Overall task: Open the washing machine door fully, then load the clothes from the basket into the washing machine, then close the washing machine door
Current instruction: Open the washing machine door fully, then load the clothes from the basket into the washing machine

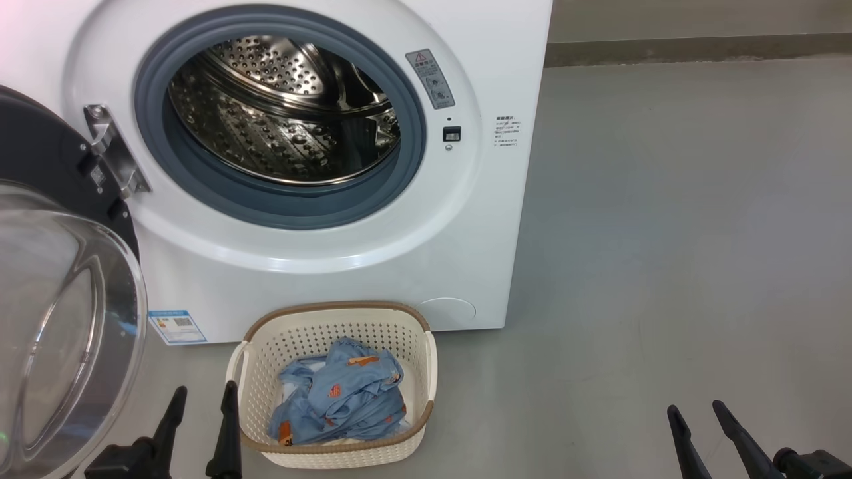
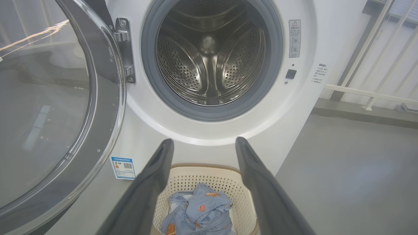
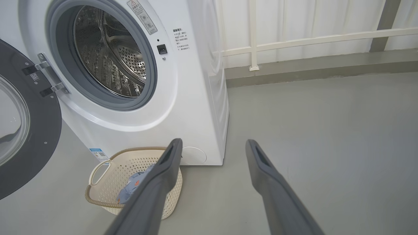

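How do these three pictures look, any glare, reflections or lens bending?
Head view: evenly lit, sharp, bright glints on the steel drum, pale reflections in the washing machine door glass. Left wrist view: an orange streak reflected in that glass. Right wrist view: soft light, side edge of the washing machine bowed by the wide lens.

The boxy washing machine [image 1: 319, 266], upper left of the head view, is white; its steel drum [image 1: 279, 120] is silver, dotted with small holes, inside a blue-grey rubber seal [image 1: 279, 209]. At far left the round door [image 1: 66, 299] is glossy black around clear glass. The small label sticker [image 1: 176, 326] is blue and white. Bottom centre, the perforated plastic basket [image 1: 319, 336] is cream with a brown woven-look rim; the clothes [image 1: 346, 396] are light blue with small orange prints. The floor [image 1: 665, 233] is pale grey.
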Robot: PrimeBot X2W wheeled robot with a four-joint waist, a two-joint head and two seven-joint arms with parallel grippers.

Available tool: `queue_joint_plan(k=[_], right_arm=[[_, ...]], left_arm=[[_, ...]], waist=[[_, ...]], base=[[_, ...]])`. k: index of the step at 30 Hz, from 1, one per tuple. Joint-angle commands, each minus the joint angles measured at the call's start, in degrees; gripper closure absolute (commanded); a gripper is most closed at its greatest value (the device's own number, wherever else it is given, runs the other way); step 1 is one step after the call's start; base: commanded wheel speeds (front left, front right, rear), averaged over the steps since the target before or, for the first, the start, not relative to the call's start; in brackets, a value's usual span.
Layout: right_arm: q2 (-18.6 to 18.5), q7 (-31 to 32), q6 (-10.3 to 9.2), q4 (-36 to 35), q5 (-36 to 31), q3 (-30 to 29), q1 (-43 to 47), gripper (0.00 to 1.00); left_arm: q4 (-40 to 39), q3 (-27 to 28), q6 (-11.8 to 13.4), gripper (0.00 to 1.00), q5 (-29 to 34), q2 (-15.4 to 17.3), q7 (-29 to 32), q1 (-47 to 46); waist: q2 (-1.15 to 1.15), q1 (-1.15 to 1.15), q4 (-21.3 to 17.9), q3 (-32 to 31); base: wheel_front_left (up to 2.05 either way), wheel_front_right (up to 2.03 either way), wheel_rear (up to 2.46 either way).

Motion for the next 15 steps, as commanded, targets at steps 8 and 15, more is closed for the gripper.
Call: queue_joint_plan(k=[8, 15], right_arm=[[-1.1, -0.7, 0.09, -1.4, -0.5, 0.9, -2.4, 0.00], [-1.1, -0.7, 0.09, -1.3, -0.5, 0.6, -2.5, 0.00]], left_arm=[[-0.9, 3.3, -0.5, 0.00, 0.5, 0.2, -0.8, -0.7], [0.1, 3.9, -0.5, 0.00, 0.5, 0.0, -0.8, -1.0]], waist=[[0.00, 0.00, -0.8, 0.1], [0.00, 0.00, -1.0, 0.3]], base=[[0.00, 0.00, 0.00], [0.00, 0.00, 0.00]])
